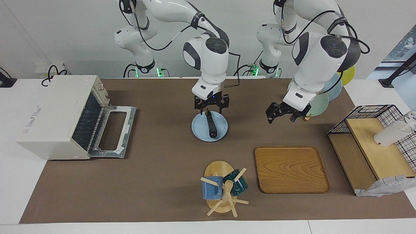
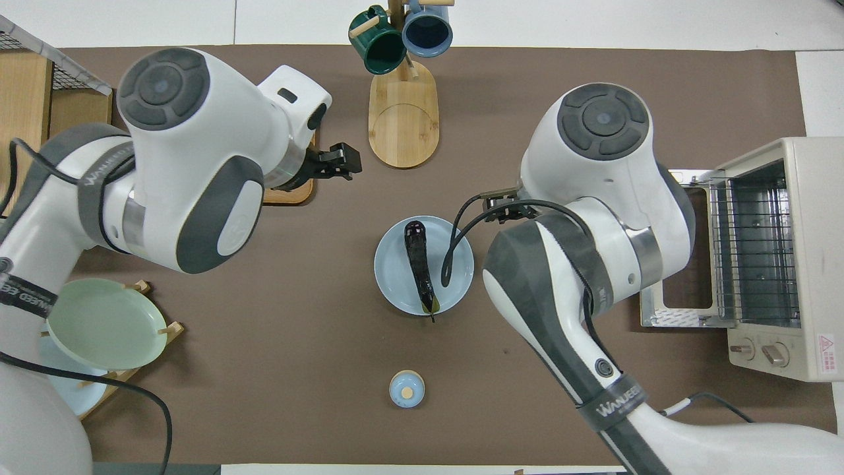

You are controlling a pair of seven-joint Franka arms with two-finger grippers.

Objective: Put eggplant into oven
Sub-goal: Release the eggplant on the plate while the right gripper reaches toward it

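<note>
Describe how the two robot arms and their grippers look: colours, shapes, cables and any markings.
Both arms are glossy white with rounded, bulbous joints, dark grey bands and round grey caps. Grey straps with white lettering hold black cables that loop along each arm. The left gripper and right gripper are small and black with short fingers; a tiny blue light glows on the right wrist. Green lights show at both bases.

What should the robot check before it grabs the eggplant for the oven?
1. Oven door down: ok.
2. Eggplant lying loose on the blue plate: ok.
3. Right gripper open: ok.
4. Right gripper over the eggplant's stem end: ok.
5. Eggplant held: not ok, not yet gripped.
6. Left gripper open, waiting away from the plate, over the mat beside the plate rack: ok.
</note>
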